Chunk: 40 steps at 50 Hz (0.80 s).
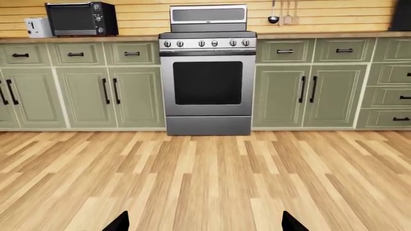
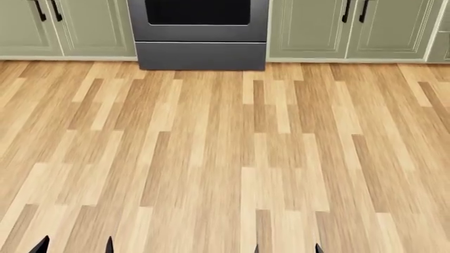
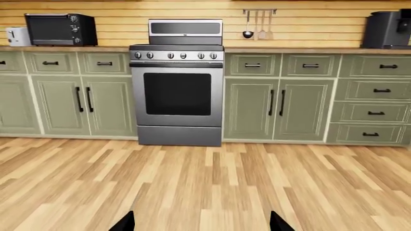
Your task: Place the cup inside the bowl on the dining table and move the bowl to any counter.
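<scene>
I have both arms held low and forward with nothing in them: the left gripper (image 2: pixel 74 245) shows only as two dark fingertips set apart at the bottom edge of the head view, and the right gripper (image 2: pixel 287 247) the same beside it, jaws spread and empty. Each wrist view shows its own two tips wide apart with bare wood floor (image 2: pixel 225 158) between them. I read this as a carrying posture for driving the base, arms tucked so they catch on nothing, since there is nothing within reach to grasp. Ahead of me stands a steel range (image 3: pixel 177 82) set into sage-green cabinets (image 3: pixel 276 101), well apart from the grippers. Above them runs the counter (image 3: pixel 301 50), a brown worktop against a plank wall, bearing a black toaster oven (image 3: pixel 61 29), a white toaster (image 3: pixel 18 36) beside it and a dark coffee machine (image 3: pixel 385 29) at the far end. Utensils (image 3: pixel 257 24) hang on a rail over it. The cup, the bowl and the dining table appear in none of the three views, so I cannot say what the bowl holds; my guess is they lie behind or beside me and the base must turn first.
</scene>
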### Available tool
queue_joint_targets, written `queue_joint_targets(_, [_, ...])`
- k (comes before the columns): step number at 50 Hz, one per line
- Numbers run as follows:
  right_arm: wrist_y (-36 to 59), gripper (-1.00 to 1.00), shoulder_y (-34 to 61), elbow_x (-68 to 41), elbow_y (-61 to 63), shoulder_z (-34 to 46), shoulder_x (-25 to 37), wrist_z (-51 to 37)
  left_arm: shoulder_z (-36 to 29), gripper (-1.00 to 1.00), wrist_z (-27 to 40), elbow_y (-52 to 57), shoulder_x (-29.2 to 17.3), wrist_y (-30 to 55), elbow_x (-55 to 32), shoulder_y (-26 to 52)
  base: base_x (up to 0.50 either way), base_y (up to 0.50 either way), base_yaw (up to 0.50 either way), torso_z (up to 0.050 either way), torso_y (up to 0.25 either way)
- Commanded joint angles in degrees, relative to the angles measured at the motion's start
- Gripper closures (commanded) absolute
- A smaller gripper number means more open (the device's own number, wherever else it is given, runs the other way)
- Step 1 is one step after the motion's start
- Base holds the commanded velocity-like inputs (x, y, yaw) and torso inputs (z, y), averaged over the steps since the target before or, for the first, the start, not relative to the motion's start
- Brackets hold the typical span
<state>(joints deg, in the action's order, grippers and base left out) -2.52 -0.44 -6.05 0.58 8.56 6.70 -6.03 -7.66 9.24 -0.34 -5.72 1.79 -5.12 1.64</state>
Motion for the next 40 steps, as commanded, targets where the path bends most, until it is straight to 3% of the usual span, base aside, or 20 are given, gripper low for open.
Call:
queue_joint_targets(1, [-0.10,-1.00,0.08,0.53,0.03,-0.45,-0.41,0.40,0.10,-1.00,-0.81,-0.36,0.37,-1.12,0.15,0.19,-0.45,0.00,0.00,0.000,0.000])
queue_joint_targets(40, [-0.31,-1.00,0.40,-1.07,-0.24,1.61,1.25,-1.74,-2.34,-1.00,1.33,-0.30,-2.07,-1.90,-1.35,-0.11,-0.44,0.00,0.00,0.000,0.000])
